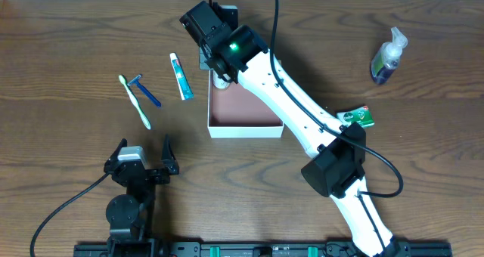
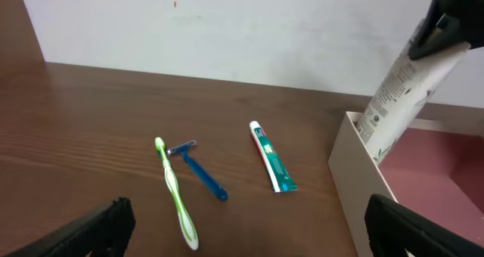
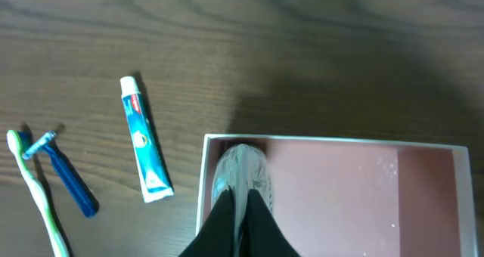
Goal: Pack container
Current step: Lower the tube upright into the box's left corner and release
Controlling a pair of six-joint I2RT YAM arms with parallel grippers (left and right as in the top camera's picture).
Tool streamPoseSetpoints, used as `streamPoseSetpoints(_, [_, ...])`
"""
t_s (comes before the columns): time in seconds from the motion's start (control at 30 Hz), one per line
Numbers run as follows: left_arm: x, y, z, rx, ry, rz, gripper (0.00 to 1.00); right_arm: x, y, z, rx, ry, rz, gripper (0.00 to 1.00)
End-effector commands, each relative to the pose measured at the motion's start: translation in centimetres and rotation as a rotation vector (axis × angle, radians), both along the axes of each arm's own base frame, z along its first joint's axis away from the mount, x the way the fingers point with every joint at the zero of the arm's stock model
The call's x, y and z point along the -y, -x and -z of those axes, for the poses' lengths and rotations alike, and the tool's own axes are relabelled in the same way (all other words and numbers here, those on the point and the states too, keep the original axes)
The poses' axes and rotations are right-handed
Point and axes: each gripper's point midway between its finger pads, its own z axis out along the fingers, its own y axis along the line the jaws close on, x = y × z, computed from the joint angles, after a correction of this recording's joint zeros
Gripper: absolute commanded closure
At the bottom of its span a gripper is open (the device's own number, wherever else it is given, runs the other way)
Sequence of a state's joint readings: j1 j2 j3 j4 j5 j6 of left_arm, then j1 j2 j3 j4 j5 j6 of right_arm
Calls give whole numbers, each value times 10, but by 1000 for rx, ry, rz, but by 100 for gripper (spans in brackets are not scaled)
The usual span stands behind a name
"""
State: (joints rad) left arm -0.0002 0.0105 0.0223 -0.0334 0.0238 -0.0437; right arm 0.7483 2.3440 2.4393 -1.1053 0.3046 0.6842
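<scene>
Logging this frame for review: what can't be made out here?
Tube: print too small in left wrist view; its lower end hidden behind the container wall, its top by the right gripper.
Container: far side covered by the right arm overhead; near side cut off by the right wrist frame edge.
Green packet: partly under the arm overhead; label unreadable.

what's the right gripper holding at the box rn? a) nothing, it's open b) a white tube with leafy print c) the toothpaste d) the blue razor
B: the right gripper is shut on a white tube with leafy print, tilted with its lower end inside the container; the toothpaste and blue razor lie on the table outside it.
</scene>
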Motion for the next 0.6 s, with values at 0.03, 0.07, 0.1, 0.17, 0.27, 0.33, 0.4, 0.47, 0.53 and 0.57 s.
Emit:
streamPoseSetpoints(0.03, [-3,1,17,-50,-18,-12,2,2,-6,-10,40,9,1,85])
streamPoseSetpoints(0.07, [-3,1,17,-50,-18,-12,2,2,-6,-10,41,10,0,83])
streamPoseSetpoints(0.1, [-3,1,17,-50,-18,-12,2,2,-6,-10,43,13,-5,80])
streamPoseSetpoints(0.17, [-3,1,17,-50,-18,-12,2,2,-7,-10,44,12,-5,77])
streamPoseSetpoints(0.27, [-3,1,17,-50,-18,-12,2,0,-8,-12,52,12,-13,73])
streamPoseSetpoints(0.33, [-3,1,17,-50,-18,-12,2,-1,-11,-14,67,13,-29,68])
streamPoseSetpoints(0.4, [-3,1,17,-50,-18,-12,2,-5,-13,-17,80,4,-48,62])
streamPoseSetpoints(0.47, [-3,1,17,-50,-18,-12,2,-13,-15,-24,100,-23,-85,45])
streamPoseSetpoints(0.53, [-3,1,17,-50,-18,-12,2,-15,-16,-31,117,-42,-88,34])
streamPoseSetpoints(0.57, [-3,1,17,-50,-18,-12,2,-16,-17,-37,128,-49,-96,30])
